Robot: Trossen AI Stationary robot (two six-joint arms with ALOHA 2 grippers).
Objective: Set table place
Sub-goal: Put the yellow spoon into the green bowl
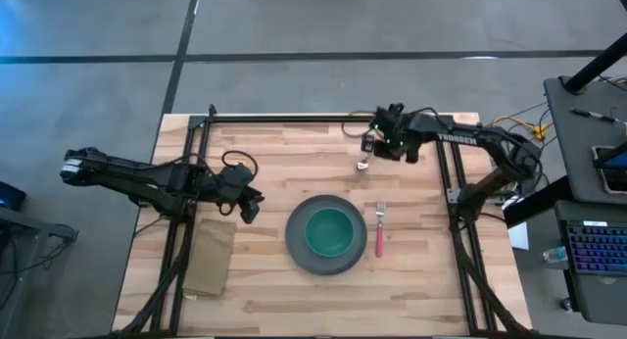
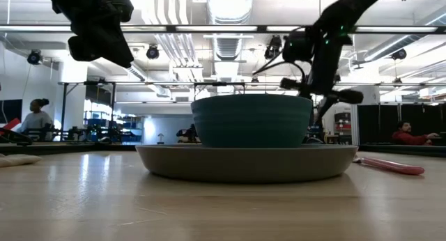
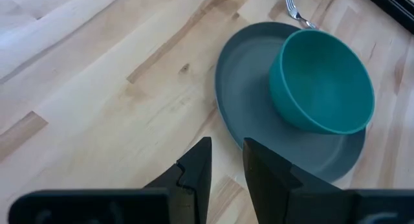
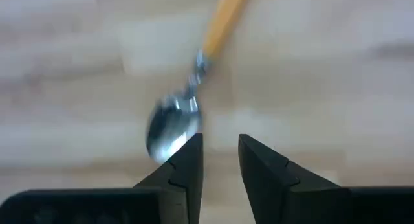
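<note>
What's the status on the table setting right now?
Right gripper over the spoon, nothing held. Left gripper empty, beside the plate. Bowl on plate, fork placed. Nothing in the way.

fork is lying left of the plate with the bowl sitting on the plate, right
Not quite. The fork lies right of the plate, not left; the high view shows it. What lies to the plate's left is a cloth. The bowl does sit on the plate.
</note>
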